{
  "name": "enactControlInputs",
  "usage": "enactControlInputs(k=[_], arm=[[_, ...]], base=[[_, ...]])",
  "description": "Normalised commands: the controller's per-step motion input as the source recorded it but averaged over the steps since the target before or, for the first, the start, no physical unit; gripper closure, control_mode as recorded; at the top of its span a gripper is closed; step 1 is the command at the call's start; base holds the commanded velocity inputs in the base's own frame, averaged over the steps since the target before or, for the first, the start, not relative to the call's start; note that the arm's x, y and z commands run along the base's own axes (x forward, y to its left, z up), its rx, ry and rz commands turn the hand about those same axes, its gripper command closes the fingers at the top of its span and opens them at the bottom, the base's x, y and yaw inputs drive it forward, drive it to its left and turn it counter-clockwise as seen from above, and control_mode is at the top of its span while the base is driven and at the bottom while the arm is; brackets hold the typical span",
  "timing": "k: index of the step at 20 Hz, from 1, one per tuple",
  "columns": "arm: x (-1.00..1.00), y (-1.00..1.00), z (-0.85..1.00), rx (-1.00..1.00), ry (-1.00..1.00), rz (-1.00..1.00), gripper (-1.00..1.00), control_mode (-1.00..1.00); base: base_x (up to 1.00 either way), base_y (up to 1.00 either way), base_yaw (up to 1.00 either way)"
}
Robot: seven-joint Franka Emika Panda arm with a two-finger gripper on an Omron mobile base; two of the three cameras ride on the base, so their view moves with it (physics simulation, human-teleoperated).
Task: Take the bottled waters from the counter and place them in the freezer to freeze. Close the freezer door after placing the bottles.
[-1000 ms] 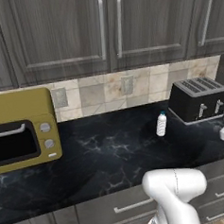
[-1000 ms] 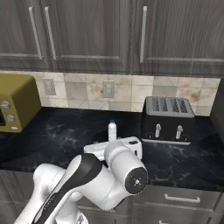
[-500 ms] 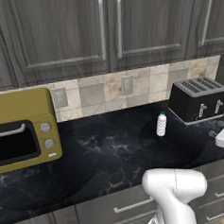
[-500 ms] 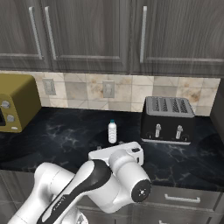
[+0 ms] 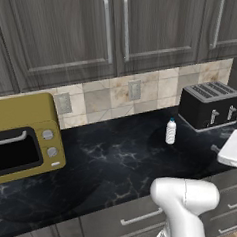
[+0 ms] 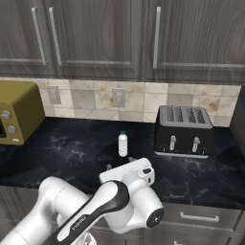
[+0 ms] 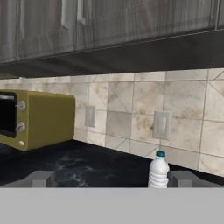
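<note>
Pincer wide above black counter

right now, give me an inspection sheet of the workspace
surface: black marble counter, dry and uncluttered around the bottle
job's things: one water bottle upright, teal cap on, left of the toaster
clutter: black toaster, olive toaster oven
hand: hand open, holding nothing, level with the bottle, short of it
cables: nothing seen
surroundings: grey wall cabinets, tiled backsplash with outlets
</note>
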Motion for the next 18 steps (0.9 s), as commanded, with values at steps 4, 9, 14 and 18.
enactControlInputs(k=[4,9,14,18], arm=[[0.43,0.07,-0.27,0.00,-0.10,0.07,-1.00,-1.00],[0.51,0.00,-0.18,0.00,-0.04,0.02,-1.00,-1.00],[0.62,0.00,-0.11,0.00,0.00,0.00,-1.00,-1.00],[0.58,0.00,-0.15,0.00,0.00,0.00,-1.00,-1.00]], base=[[0.00,0.00,0.00],[0.00,0.00,0.00],[0.00,0.00,0.00],[0.00,0.00,0.00]])
